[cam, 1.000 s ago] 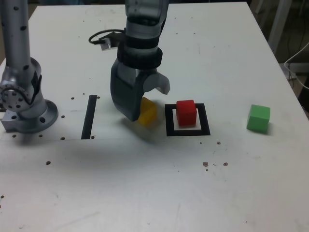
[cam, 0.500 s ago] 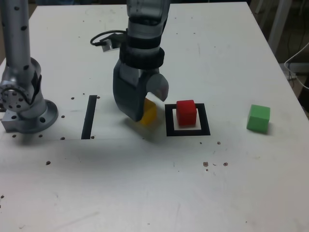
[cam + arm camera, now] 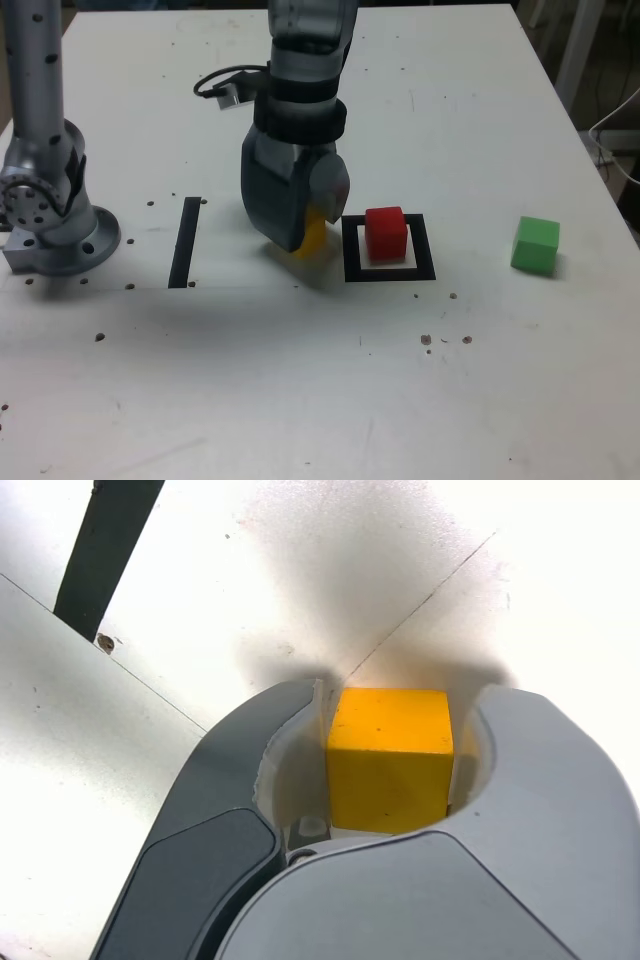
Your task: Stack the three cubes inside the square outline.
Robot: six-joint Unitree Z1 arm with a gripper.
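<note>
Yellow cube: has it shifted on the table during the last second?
Cannot tell. The gripper hides most of the yellow cube; its visible corner sits about where it was, beside the square outline on the exterior view's left, as the jaws closed on it.

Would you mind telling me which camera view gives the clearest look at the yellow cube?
The wrist view: the yellow cube sits mid-picture with two faces plain, between the jaws of the gripper, which stand at its sides. In the exterior view the gripper covers most of it, and only a yellow sliver shows.
</note>
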